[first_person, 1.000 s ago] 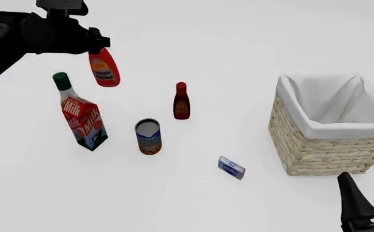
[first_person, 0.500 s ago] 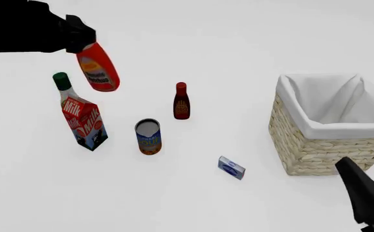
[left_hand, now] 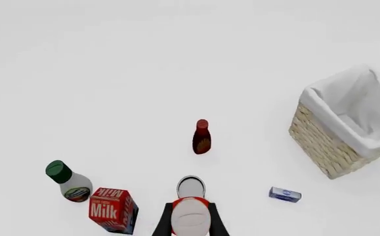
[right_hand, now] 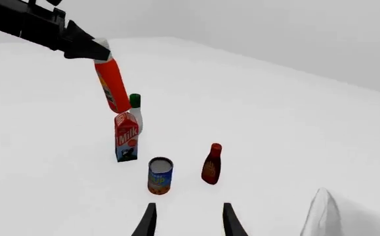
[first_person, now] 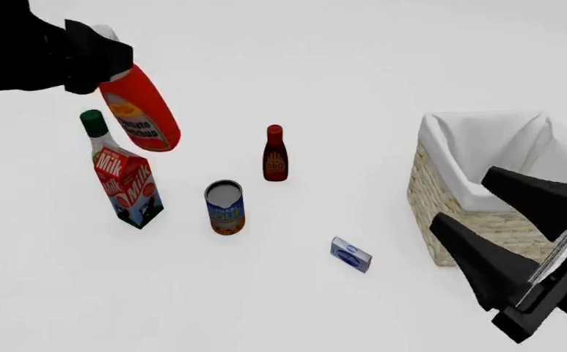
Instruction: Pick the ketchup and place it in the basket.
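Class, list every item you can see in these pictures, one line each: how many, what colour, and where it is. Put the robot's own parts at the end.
ketchup: 1, red-orange with pale cap, held in the air above the far left of the table
basket: 1, straw wicker with white lining, right side
dark sauce bottle: 1, maroon with red cap, standing mid-table
can: 1, blue and orange, upright, nearer than the sauce bottle
milk carton: 1, red, left side
green-capped bottle: 1, whitish, just behind the carton
small box: 1, blue and white, lying left of the basket
table: 1, white
left gripper: 1, black, clamped on the ketchup
right gripper: 1, black, open, near right
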Controlling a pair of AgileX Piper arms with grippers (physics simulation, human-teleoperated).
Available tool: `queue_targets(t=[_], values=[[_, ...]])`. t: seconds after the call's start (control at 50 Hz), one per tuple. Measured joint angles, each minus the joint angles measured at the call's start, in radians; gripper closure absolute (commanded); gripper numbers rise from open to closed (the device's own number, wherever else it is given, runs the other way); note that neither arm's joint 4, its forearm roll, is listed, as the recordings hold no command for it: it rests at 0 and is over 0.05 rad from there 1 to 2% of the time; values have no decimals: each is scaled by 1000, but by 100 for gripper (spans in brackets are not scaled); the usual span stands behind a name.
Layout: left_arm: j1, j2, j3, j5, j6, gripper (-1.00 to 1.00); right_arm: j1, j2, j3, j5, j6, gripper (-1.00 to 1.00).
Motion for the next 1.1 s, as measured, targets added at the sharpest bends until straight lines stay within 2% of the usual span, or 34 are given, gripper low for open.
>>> queue_targets(t=[0.28, 0.48, 0.84, 1.1], values=[[-64, -43, 12, 28, 19, 100, 170, 163, -99, -2, -19, -100], [-107, -61, 36, 31, 29, 100, 253, 266, -175, -1, -35, -100], [-157, -83, 88, 19, 45, 100, 322, 367, -276, -22, -39, -100], [-176, -87, 125, 1, 46, 100, 354, 423, -317, -57, -12, -100]])
